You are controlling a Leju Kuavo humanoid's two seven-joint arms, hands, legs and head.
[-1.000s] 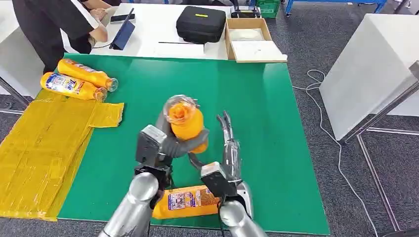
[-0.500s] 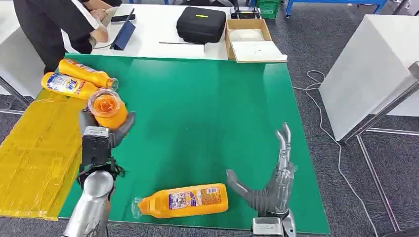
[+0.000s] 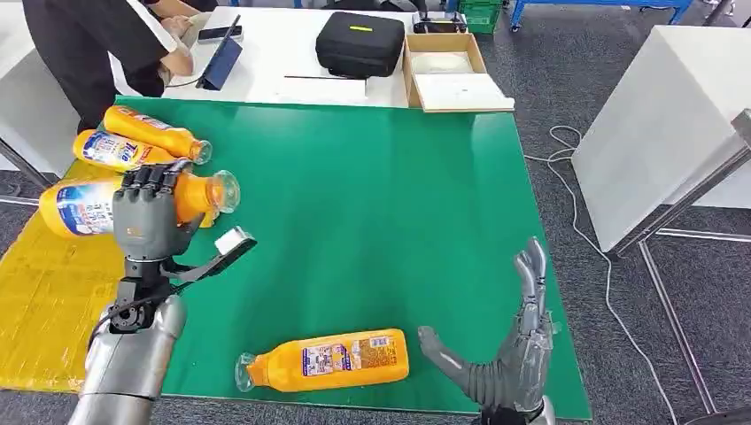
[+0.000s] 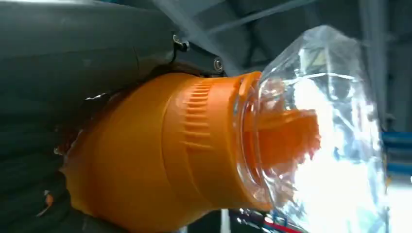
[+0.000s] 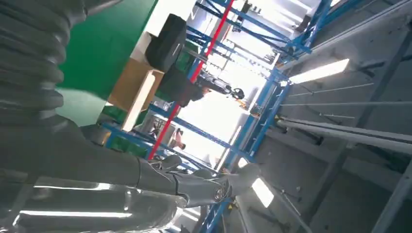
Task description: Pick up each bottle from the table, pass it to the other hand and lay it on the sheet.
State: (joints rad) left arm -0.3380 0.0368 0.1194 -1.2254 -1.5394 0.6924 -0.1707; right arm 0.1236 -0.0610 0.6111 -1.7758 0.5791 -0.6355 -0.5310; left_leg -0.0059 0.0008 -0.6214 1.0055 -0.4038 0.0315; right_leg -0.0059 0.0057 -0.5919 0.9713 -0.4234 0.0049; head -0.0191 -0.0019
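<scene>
Head view: the left robot hand (image 3: 146, 212) grips an orange bottle (image 3: 84, 205) sideways above the yellow sheet (image 3: 53, 292), at the green worktop (image 3: 372, 221) edge. Another bottle (image 3: 323, 360) lies near the front edge. The right robot hand (image 3: 505, 359) is spread, holding nothing.

Left wrist view: the clear cap (image 4: 316, 131) sticks out.

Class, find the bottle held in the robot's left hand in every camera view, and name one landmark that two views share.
Head view: held bottle at left, above the yellow sheet.
Left wrist view: fills the middle, clear cap pointing away.
Right wrist view: not in it.
Shared landmark: black case.
</scene>
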